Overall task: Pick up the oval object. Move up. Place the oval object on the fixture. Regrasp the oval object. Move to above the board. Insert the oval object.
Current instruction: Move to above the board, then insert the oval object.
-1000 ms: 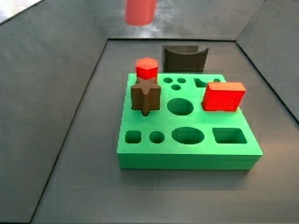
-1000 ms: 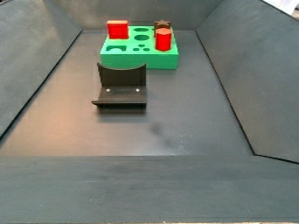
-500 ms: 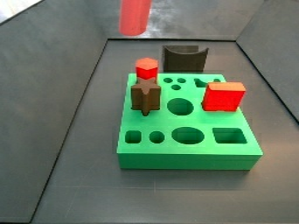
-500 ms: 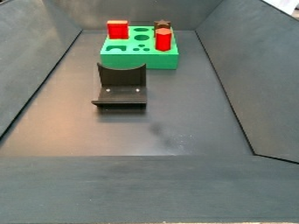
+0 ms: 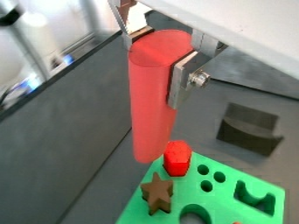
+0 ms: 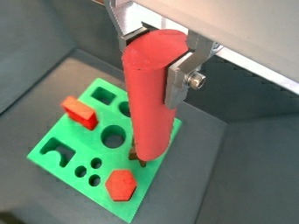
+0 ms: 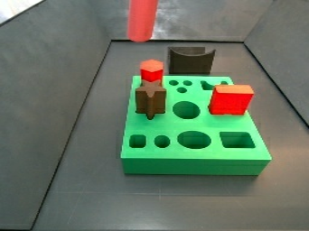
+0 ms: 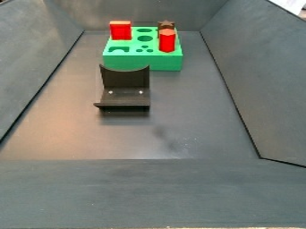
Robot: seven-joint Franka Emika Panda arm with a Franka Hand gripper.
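Wrist views: my pincer (image 5: 156,54) (image 6: 152,54) clamped on oval object (image 5: 155,96) (image 6: 155,92), peg hanging upright, high above board (image 5: 229,208) (image 6: 70,140). Fixture (image 5: 249,129) off beside board.

Side view: oval object (image 7: 143,20) at frame's top edge, beyond board (image 7: 193,140); fixture (image 7: 192,60) behind board.

Side view: board (image 8: 143,55) far end, fixture (image 8: 123,86) nearer; I see no pincer here.

tool (image 5: 158,48) clamps upright oval object (image 5: 155,101) above board (image 5: 228,197), fixture (image 5: 249,129) beyond.
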